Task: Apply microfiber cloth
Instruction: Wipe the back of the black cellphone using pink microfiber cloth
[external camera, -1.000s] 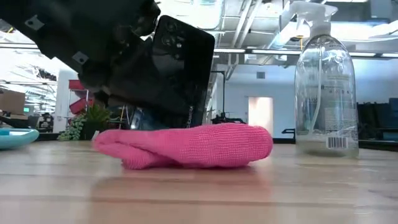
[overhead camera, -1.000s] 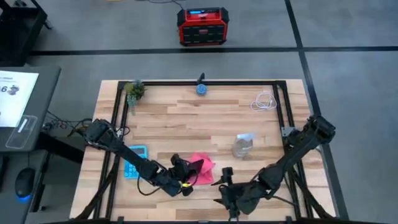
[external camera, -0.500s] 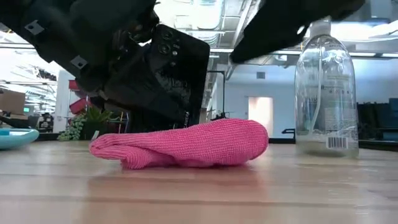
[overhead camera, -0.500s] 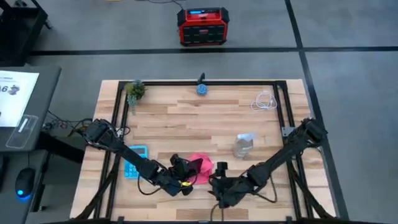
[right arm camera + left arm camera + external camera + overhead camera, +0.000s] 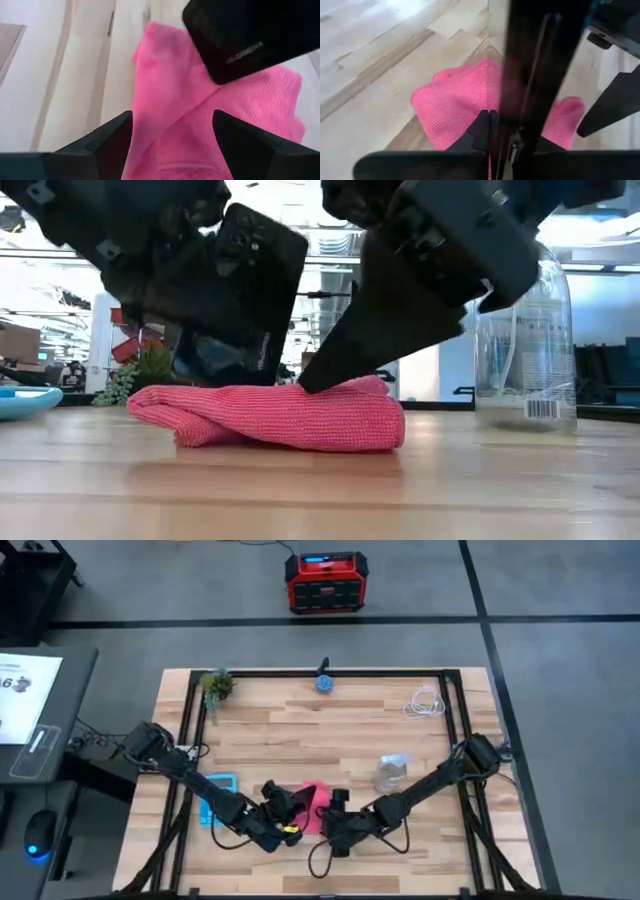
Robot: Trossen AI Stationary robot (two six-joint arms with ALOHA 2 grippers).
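Spanning the scene, a pale butcher-block wooden table [image 5: 330,725] edged by a black frame stands on grey floor. Near its front edge lies the crumpled, nubby pink-red microfiber cloth [image 5: 290,412]. The left gripper [image 5: 281,806] clamps a flat glossy black phone [image 5: 245,285], tilted just above the cloth. The right gripper [image 5: 172,137] straddles the cloth, fingers spread, one fingertip [image 5: 318,373] touching it. A clear plastic spray bottle [image 5: 524,330] stands nearby.

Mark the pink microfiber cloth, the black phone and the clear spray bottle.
Pink microfiber cloth [image 5: 290,415]: low view, middle of its folded front.
Black phone [image 5: 262,275]: low view, its back face.
Clear spray bottle [image 5: 523,330]: low view, its body.
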